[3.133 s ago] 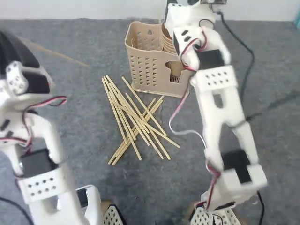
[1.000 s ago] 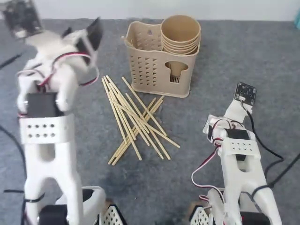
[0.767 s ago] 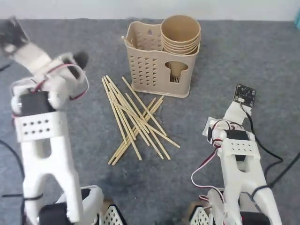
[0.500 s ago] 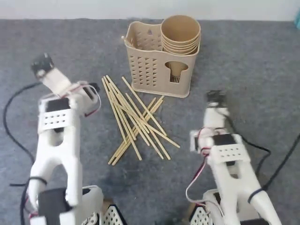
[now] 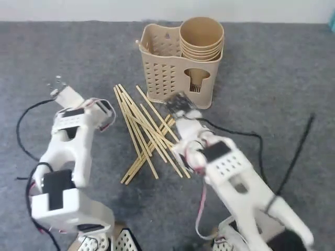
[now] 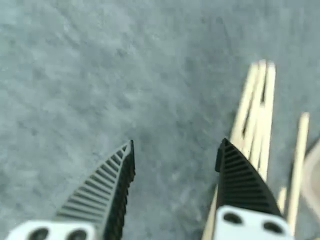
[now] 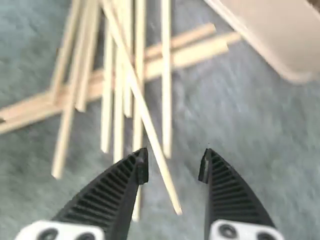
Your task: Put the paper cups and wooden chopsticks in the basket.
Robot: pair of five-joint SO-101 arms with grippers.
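— Where are the things?
— The stacked tan paper cups [image 5: 201, 36] stand in the perforated beige plastic basket [image 5: 167, 73]; the pale wooden chopsticks [image 5: 146, 130] lie scattered on the grey carpet [image 5: 272, 94] beside it.
— And the fingers?
— The left gripper [image 6: 177, 145] is spread beside the sticks, the right gripper [image 7: 174, 152] spread over them, both empty.

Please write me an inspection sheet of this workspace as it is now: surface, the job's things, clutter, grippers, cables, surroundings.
Surface: grey carpet, no damage seen.
Job's things: paper cups stacked inside the basket; wooden chopsticks in a crossed pile on the carpet in front of it.
Clutter: nothing seen.
Grippers: left gripper jaws open, over bare carpet beside the chopstick ends; right gripper jaws open, over the pile, one stick in line between them.
Cables: black cable loops beside the left arm; another black cable crosses the carpet at the right.
Surroundings: pale wall along the far edge.
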